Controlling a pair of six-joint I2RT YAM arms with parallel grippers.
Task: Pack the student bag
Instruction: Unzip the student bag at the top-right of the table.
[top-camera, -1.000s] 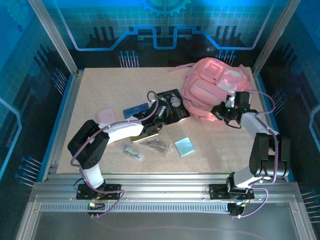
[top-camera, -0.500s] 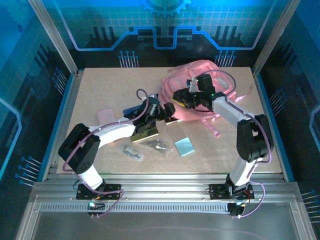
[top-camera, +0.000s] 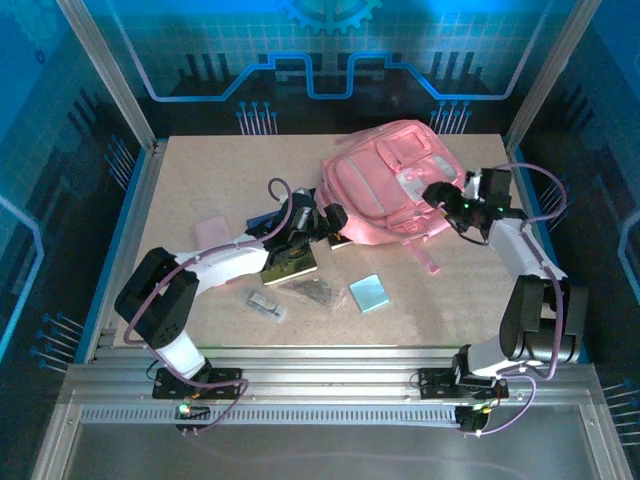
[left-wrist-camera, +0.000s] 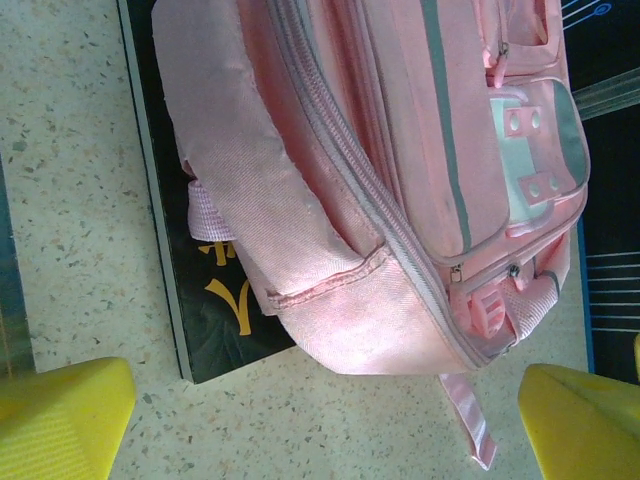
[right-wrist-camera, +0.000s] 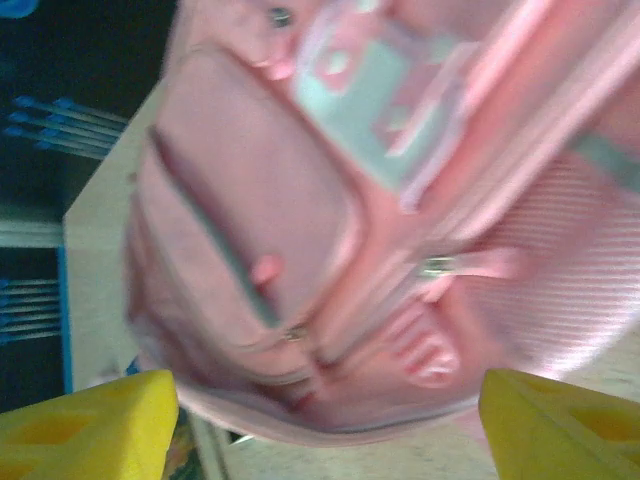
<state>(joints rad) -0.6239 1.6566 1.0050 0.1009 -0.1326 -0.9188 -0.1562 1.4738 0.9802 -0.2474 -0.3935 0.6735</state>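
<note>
The student bag (top-camera: 388, 185), a big pink backpack, lies flat at the back middle of the table. Its left edge rests on a black book (left-wrist-camera: 215, 320). My left gripper (top-camera: 326, 219) hovers at that edge. In the left wrist view it (left-wrist-camera: 325, 432) stands open over bare table, with the bag (left-wrist-camera: 400, 180) just ahead. My right gripper (top-camera: 441, 195) sits at the bag's right side. The right wrist view is blurred; there the gripper (right-wrist-camera: 325, 430) is open with its yellow fingers (right-wrist-camera: 85, 425) wide apart, and the bag (right-wrist-camera: 330, 230) lies beyond them.
A teal card (top-camera: 369, 293), two clear plastic packets (top-camera: 266, 303) (top-camera: 315, 289), a pink flat item (top-camera: 213, 232) and a blue one (top-camera: 268, 215) lie left of and in front of the bag. A loose pink strap (top-camera: 428, 260) trails toward the front.
The bag has slid left from the back right corner onto the black book. My right gripper let go of it, opened and drew back to the right. The left gripper stayed open.
</note>
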